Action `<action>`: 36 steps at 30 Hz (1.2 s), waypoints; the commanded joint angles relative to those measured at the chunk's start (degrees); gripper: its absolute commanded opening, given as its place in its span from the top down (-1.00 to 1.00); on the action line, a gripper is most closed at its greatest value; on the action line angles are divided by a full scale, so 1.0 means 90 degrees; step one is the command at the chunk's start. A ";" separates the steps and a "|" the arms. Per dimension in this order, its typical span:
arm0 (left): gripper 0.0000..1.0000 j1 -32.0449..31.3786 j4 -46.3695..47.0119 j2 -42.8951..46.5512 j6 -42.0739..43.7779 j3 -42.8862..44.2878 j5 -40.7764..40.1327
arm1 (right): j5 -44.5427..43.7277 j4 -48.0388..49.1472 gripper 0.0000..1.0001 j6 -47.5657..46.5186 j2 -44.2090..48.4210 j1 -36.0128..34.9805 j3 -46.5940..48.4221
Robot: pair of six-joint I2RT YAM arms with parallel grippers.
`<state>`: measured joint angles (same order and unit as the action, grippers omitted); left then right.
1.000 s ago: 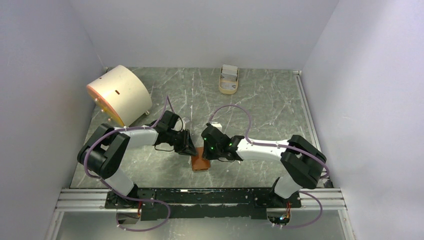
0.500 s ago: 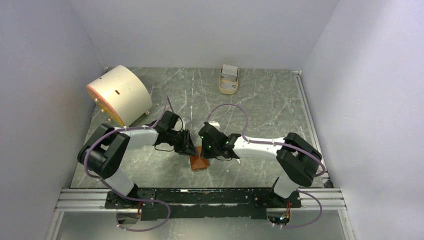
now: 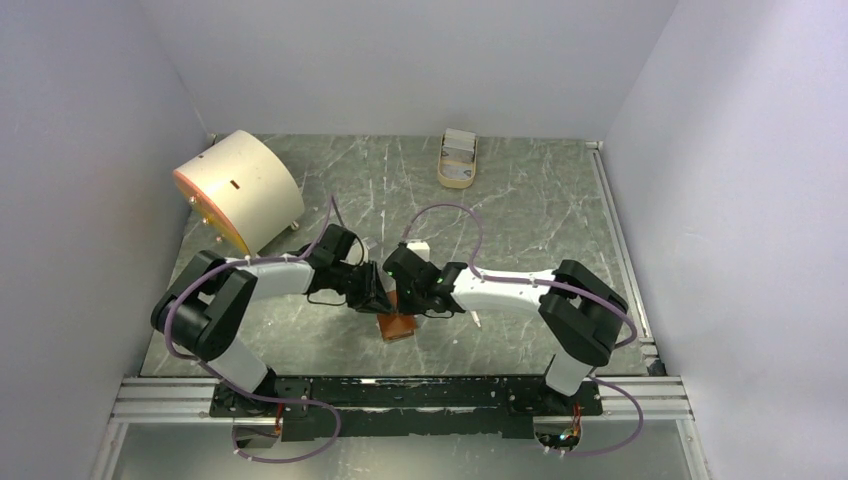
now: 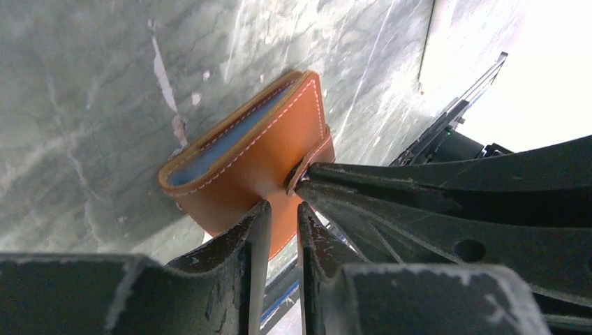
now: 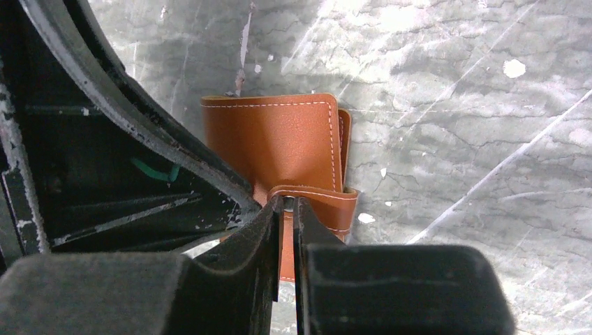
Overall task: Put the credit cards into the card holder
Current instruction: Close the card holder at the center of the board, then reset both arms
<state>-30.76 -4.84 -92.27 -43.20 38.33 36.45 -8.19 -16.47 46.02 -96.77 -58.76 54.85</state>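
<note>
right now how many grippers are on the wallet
2. The left gripper pinches the card holder by its cover; the right gripper pinches its snap tab. Neither is hidden.

The card holder [image 3: 397, 326] [image 4: 244, 160] [image 5: 279, 139], brown leather with white stitching and light blue lining, lies folded almost shut on the counter [image 3: 520, 210], its snap tab [image 5: 314, 192] pinched by the right tool [image 5: 285, 202] and a cover edge by the left tool [image 4: 283, 209]. Pale credit cards [image 3: 460, 150] rest in a far tan tray [image 3: 452, 183].
</note>
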 commanded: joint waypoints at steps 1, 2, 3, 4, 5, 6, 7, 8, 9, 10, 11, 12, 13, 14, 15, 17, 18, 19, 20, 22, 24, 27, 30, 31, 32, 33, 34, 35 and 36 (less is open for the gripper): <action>0.46 0.0126 -0.0148 0.0330 -0.0050 -0.0295 -0.0162 | -0.0214 -0.0754 0.77 -0.0056 -0.0851 -0.0133 -0.0367; 0.46 0.0178 -0.0187 0.0369 -0.0049 -0.0318 -0.0143 | -0.0226 -0.0811 0.77 -0.0047 -0.0913 -0.0163 -0.0355; 0.47 0.0251 -0.0285 0.0475 -0.0007 -0.0309 -0.0146 | -0.0250 -0.0874 0.77 -0.0033 -0.0983 -0.0178 -0.0331; 0.47 0.0309 -0.0410 0.0578 0.0049 -0.0296 -0.0200 | -0.0257 -0.0945 0.78 -0.0013 -0.1053 -0.0180 -0.0315; 0.46 0.0366 -0.0503 0.0701 0.0098 -0.0306 -0.0277 | -0.0245 -0.0980 0.78 -0.0015 -0.1105 -0.0202 -0.0307; 0.46 0.0417 -0.0576 0.0843 0.0132 -0.0335 -0.0343 | -0.0264 -0.1015 0.78 -0.0003 -0.1139 -0.0214 -0.0299; 0.46 0.0497 -0.0630 0.0957 0.0164 -0.0371 -0.0377 | -0.0299 -0.1050 0.78 0.0024 -0.1159 -0.0239 -0.0294; 0.46 0.0549 -0.0686 0.1069 0.0186 -0.0394 -0.0394 | -0.0332 -0.1057 0.79 0.0045 -0.1155 -0.0268 -0.0285; 0.46 0.0593 -0.0734 0.1170 0.0210 -0.0400 -0.0416 | -0.0365 -0.1058 0.79 0.0059 -0.1119 -0.0277 -0.0272; 0.46 0.0620 -0.0794 0.1258 0.0235 -0.0396 -0.0433 | -0.0411 -0.1068 0.79 0.0062 -0.1054 -0.0292 -0.0237; 0.46 0.0645 -0.0862 0.1347 0.0247 -0.0385 -0.0457 | -0.0463 -0.1093 0.79 0.0071 -0.0968 -0.0290 -0.0180; 0.46 0.0661 -0.0902 0.1446 0.0253 -0.0375 -0.0489 | -0.0536 -0.1181 0.79 0.0067 -0.0847 -0.0294 -0.0096; 0.45 0.0680 -0.0930 0.1585 0.0245 -0.0367 -0.0503 | -0.0615 -0.1225 0.76 0.0055 -0.0713 -0.0291 0.0007; 0.44 0.0683 -0.0997 0.1740 0.0240 -0.0342 -0.0562 | -0.0731 -0.1311 0.72 0.0032 -0.0532 -0.0286 0.0125; 0.42 0.0684 -0.1116 0.1892 0.0249 -0.0285 -0.0622 | -0.0850 -0.1361 0.67 0.0025 -0.0319 -0.0281 0.0185; 0.38 0.0689 -0.1399 0.2243 0.0296 -0.0111 -0.0819 | -0.0981 -0.1328 0.54 -0.0035 0.0146 -0.0252 0.0393; 0.37 0.0693 -0.1560 0.2421 0.0326 0.0053 -0.1051 | -0.1075 -0.1292 0.50 -0.0093 0.0485 -0.0236 0.0429; 0.35 0.0691 -0.1703 0.2625 0.0386 0.0173 -0.1200 | -0.1201 -0.1268 0.44 -0.0113 0.0753 -0.0239 0.0463; 0.32 0.0694 -0.1852 0.2830 0.0416 0.0291 -0.1381 | -0.1358 -0.1259 0.38 -0.0086 0.1048 -0.0243 0.0463; 0.13 0.0694 -0.2128 0.3332 0.0494 0.0579 -0.1674 | -0.1725 -0.1257 0.19 -0.0025 0.1658 -0.0242 0.0416; 0.00 0.0699 -0.2391 0.3665 0.0582 0.0909 -0.1902 | -0.1932 -0.1155 -0.70 0.0000 0.2290 -0.0247 0.0281; -0.42 0.0699 -0.2946 0.4029 0.0813 0.1515 -0.2390 | -0.2136 -0.0971 -0.99 -0.0040 0.3193 -0.0242 0.0009; -0.97 0.0694 -0.3411 0.4318 0.1032 0.2066 -0.2904 | -0.2377 -0.1008 -0.99 -0.0158 0.3919 -0.0241 -0.0044; -1.00 0.0696 -0.3513 0.4424 0.1094 0.2213 -0.3078 | -0.2484 -0.1050 -0.99 -0.0195 0.4189 -0.0242 -0.0048; -1.00 0.0694 -0.3605 0.4525 0.1154 0.2342 -0.3165 | -0.2605 -0.1123 -0.99 -0.0197 0.4357 -0.0246 -0.0036; -1.00 0.0694 -0.3691 0.4609 0.1212 0.2511 -0.3238 | -0.2784 -0.1225 -0.99 -0.0157 0.4506 -0.0232 -0.0010; -0.99 0.0692 -0.3766 0.4699 0.1255 0.2624 -0.3291 | -0.2913 -0.1339 -0.99 -0.0111 0.4624 -0.0235 0.0047; -1.00 0.0693 -0.3831 0.4788 0.1271 0.2718 -0.3363 | -0.3009 -0.1430 -0.99 -0.0079 0.4732 -0.0237 0.0080; -1.00 0.0694 -0.3866 0.4880 0.1291 0.2785 -0.3394 | -0.3063 -0.1468 -0.99 -0.0087 0.4814 -0.0231 0.0114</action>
<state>-24.84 -33.91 -51.11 -34.46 59.72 11.27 -29.45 -26.09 45.17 -56.49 -61.08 55.44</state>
